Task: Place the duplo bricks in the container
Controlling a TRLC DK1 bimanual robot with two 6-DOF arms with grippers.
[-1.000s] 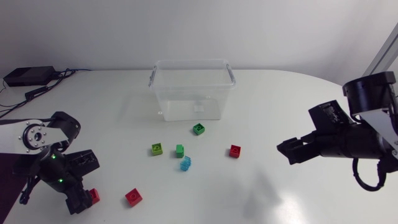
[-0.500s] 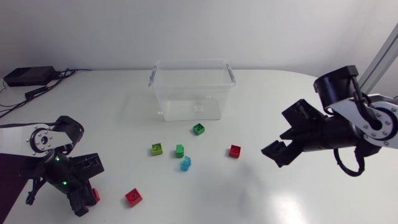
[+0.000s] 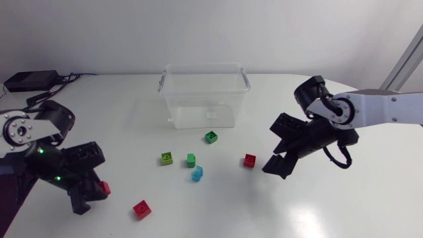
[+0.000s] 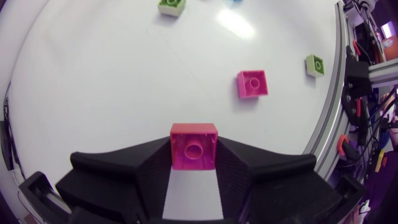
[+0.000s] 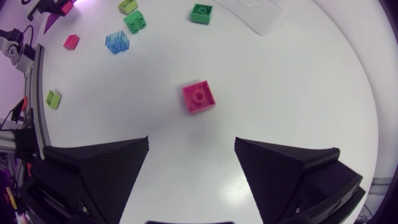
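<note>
Left matte black gripper (image 4: 194,155), clenched on a small red plastic brick (image 4: 194,140), has lifted since before; clear plastic container (image 3: 198,112) sits unmoved mid-table; right gripper (image 5: 191,142), fingers spread wide, has swung in over a second red brick (image 5: 199,97)

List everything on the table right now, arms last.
container: 1, clear plastic, far middle of the table, no bricks seen inside
red bricks: 3, red; one held in the left arm's fingers, one loose close by, one right of the middle cluster
green bricks: 2, dark green; one just in front of the container, one in the middle cluster
lime bricks: 2, lime; one left of that cluster, one by the table's near edge
blue brick: 1, translucent blue, beside the lower green one
black box: 1, black, cabled, far left corner
left gripper: shut on a red brick
right gripper: open, empty, a red brick just ahead
</note>
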